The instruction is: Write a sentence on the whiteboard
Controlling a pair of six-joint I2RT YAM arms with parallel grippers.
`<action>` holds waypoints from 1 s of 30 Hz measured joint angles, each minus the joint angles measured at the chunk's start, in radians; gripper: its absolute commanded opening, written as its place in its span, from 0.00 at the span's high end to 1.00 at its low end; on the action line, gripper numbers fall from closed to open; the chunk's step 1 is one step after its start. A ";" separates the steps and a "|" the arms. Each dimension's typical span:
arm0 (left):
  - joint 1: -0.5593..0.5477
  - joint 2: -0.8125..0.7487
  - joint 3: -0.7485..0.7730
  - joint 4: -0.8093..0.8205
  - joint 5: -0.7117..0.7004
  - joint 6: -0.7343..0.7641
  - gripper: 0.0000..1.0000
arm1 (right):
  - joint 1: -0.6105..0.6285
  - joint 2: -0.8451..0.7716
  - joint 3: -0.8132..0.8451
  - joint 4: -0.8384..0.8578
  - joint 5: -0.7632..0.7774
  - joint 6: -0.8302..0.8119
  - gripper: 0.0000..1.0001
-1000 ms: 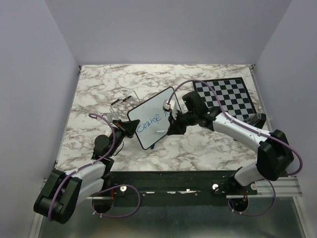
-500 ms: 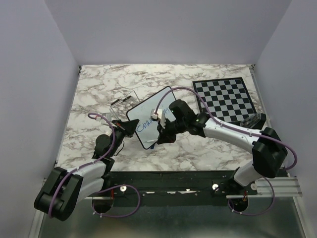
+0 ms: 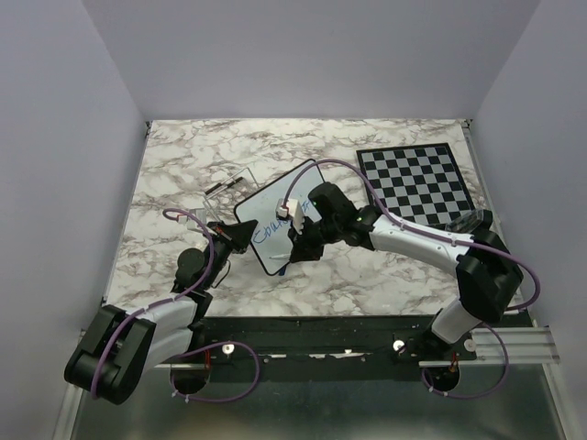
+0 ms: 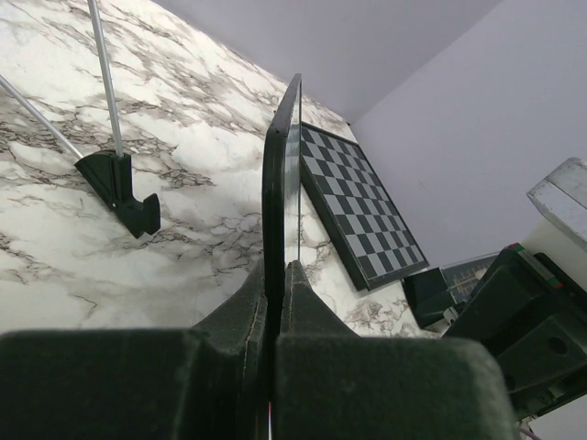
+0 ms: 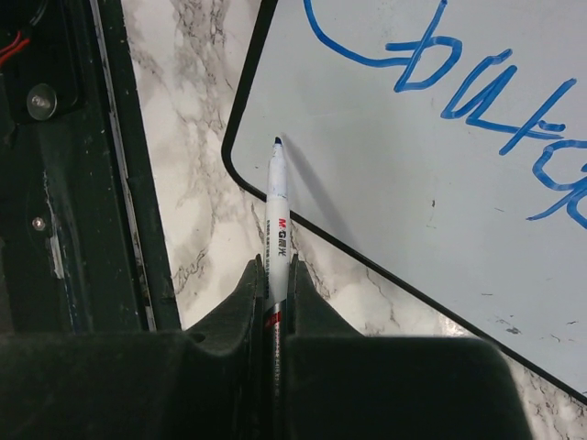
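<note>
The whiteboard, white with a thin black frame, lies tilted on the marble table. My left gripper is shut on its left edge; the left wrist view shows the board edge-on between the jaws. Blue lettering crosses the board; the right wrist view shows one line of the lettering. My right gripper is shut on a white marker with a blue tip. The tip is over the board's near-left corner, below the lettering. I cannot tell whether it touches.
A black-and-white chessboard lies at the back right, also visible in the left wrist view. A clear stand with wire legs sits behind the whiteboard's left side. The black base rail runs along the near edge.
My right gripper has moved left and nearer with the marker, from the board's right part to its near-left corner. The left gripper and the board have stayed put.
</note>
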 measured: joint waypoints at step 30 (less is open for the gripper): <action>-0.002 -0.021 0.000 -0.020 -0.022 0.016 1.00 | -0.016 0.014 0.001 -0.007 0.111 0.024 0.99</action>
